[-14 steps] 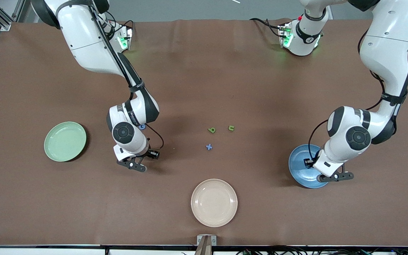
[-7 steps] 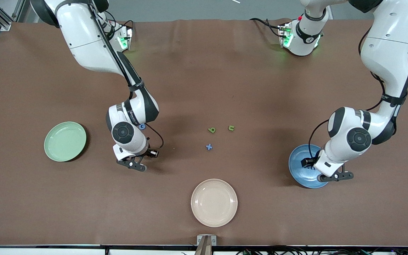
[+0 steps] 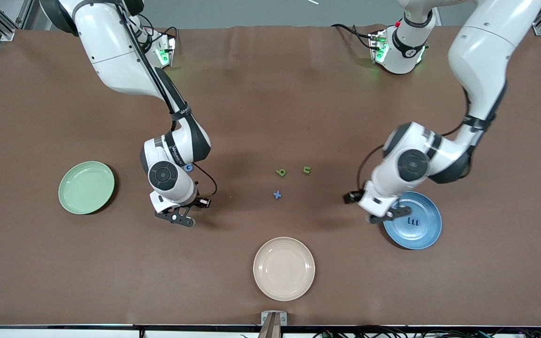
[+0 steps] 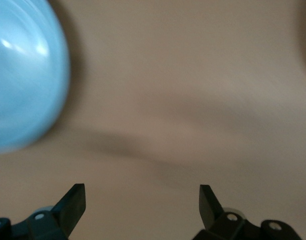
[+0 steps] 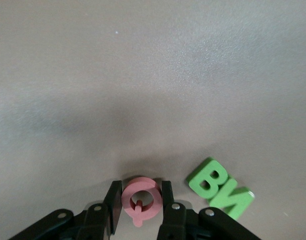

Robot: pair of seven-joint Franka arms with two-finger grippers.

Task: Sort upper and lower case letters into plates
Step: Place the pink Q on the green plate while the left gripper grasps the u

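My right gripper [image 3: 175, 218] is low at the table between the mint green plate [image 3: 86, 188] and the middle. In the right wrist view the gripper [image 5: 141, 200] is shut on a pink letter Q [image 5: 141, 198], with two green letters [image 5: 220, 189] lying beside it. My left gripper [image 3: 388, 215] is open and empty [image 4: 142, 205], over the rim of the blue plate [image 3: 428, 230] on its side toward the table's middle. The plate [image 4: 23, 75] holds a dark blue letter E [image 3: 413, 221]. Two green letters [image 3: 281, 172] [image 3: 306, 170] and a blue x [image 3: 277, 194] lie mid-table.
A cream-beige plate [image 3: 283, 268] sits near the front edge, nearer to the camera than the loose letters. A small blue letter [image 3: 189, 167] peeks out beside the right arm's wrist. Both arms' bases stand along the table's back edge.
My left gripper has moved from over the blue plate toward the table's middle, which uncovers the dark blue E in the plate. My right arm has not moved.
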